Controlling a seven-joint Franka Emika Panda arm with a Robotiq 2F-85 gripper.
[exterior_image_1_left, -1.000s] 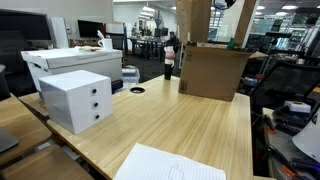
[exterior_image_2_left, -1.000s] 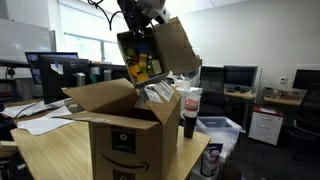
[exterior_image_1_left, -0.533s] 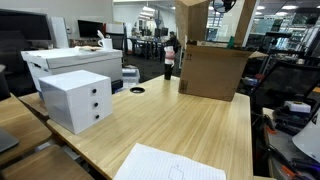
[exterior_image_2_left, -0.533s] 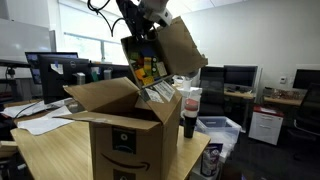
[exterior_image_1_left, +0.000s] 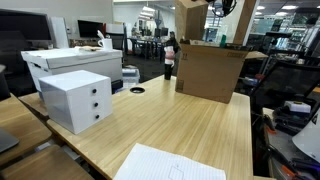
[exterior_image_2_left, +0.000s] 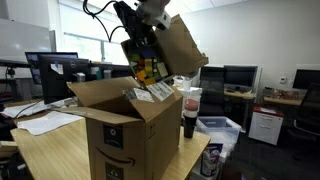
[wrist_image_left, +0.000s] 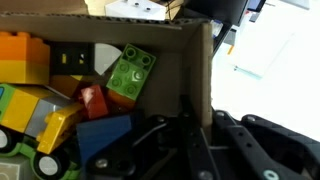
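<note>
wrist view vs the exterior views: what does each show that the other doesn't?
Wrist only: the fingers clamped over a wall of the small box, and a green studded brick up close. Exterior only: that box tilted above a large open carton. Both: the small box holding colourful toys.

The arm (exterior_image_2_left: 124, 20) hung in from the top of the frame in an exterior view, dark links slanting down to the right, wrist tipped way over. The gripper (exterior_image_2_left: 152, 12) sat in the upper part of the frame, a bit left of centre. In the wrist view its dark fingers (wrist_image_left: 182, 125) filled the lower middle and lower right, jaws pinched close together in a grip.
</note>
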